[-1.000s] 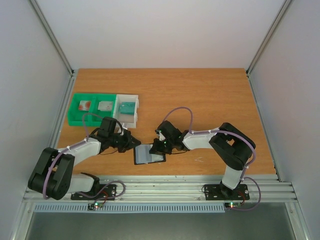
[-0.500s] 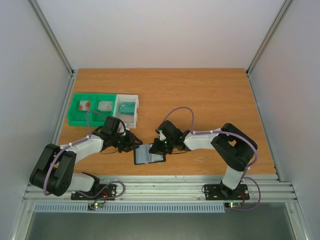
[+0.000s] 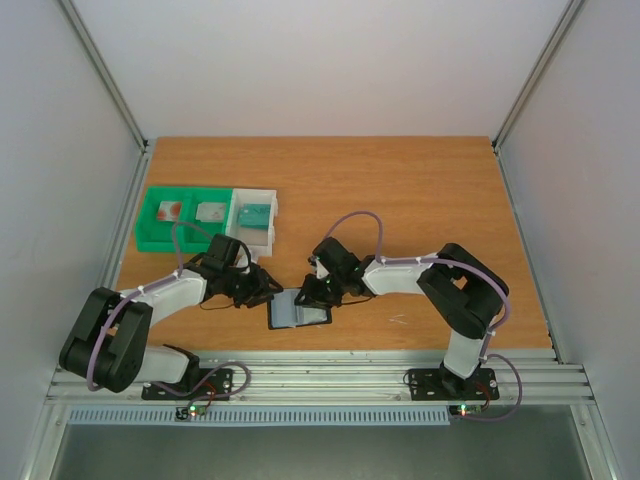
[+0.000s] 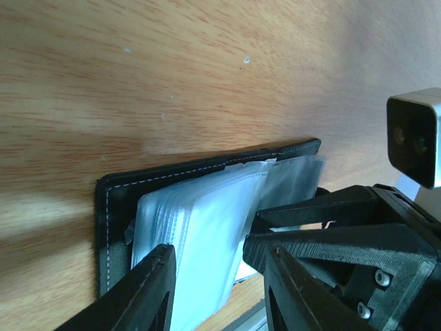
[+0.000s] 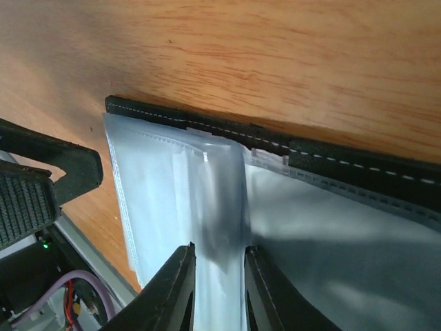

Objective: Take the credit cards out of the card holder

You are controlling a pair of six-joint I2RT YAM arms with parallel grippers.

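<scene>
A wooden table (image 3: pixel 420 200) is seen from above, with two black-and-white arms reaching in from its near edge. A black holder (image 3: pixel 298 312) lies unfolded and flat at 6 o'clock on the table, close to that edge. Its pale clear pockets (image 4: pixel 200 221) face up.

The left gripper (image 3: pixel 264 289) sits low at the holder's 10 o'clock corner. The right gripper (image 3: pixel 308 293) sits low at its 12 o'clock edge. The two are near each other, tips towards the holder.

From the left wrist, a black stitched border frames a stack of clear pockets. The left gripper's jaws stand well apart and hold nothing, and the stack shows in the gap beyond them. The right gripper's black fingers (image 4: pixel 310 241) come in from 3 o'clock, over the pockets' right side.

From the right wrist, the jaws stand a little apart with a raised fold of pocket between them. Whether they pinch it or only straddle it cannot be told. Whether any card sits inside the pockets cannot be told either.

At 9 o'clock on the table, well apart from the holder, a green tray (image 3: pixel 170 240) and a white tray (image 3: pixel 258 240) stand side by side, touching. A teal card (image 3: pixel 255 214) lies in the white tray. A pale card (image 3: pixel 210 211) lies in the green tray's right compartment, and a reddish item (image 3: pixel 168 210) in its left.
</scene>
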